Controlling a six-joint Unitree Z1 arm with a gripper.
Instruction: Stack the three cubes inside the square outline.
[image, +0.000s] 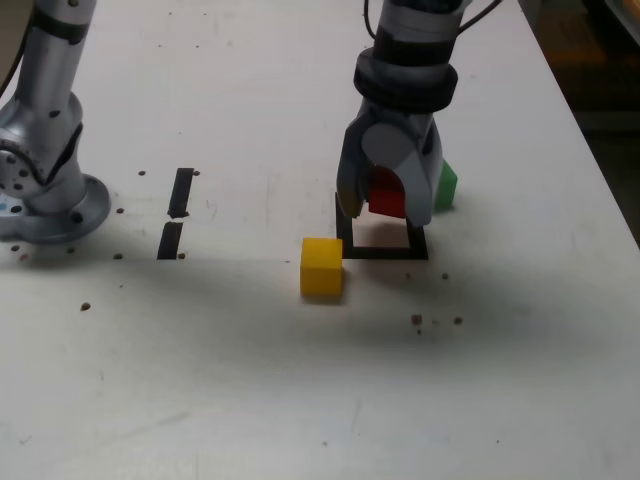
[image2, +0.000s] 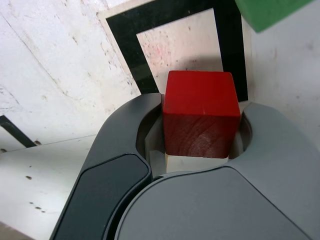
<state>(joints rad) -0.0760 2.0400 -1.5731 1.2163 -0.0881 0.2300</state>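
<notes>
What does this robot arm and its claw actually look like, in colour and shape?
The arm is silver-grey metal with a thick black ring above the wrist and dark cables running up beside it. Its round silver base stands on the table. The gripper has two broad, curved grey fingers with darker grey panels.

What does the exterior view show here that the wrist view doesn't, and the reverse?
Only the exterior view shows the yellow cube outside the square outline, the two black tape strips, and the arm's base. Only the wrist view shows the red cube's wood grain and how the jaws clamp its sides. Both show the hand shut on the red cube over the outline, with the green cube beside it.
</notes>
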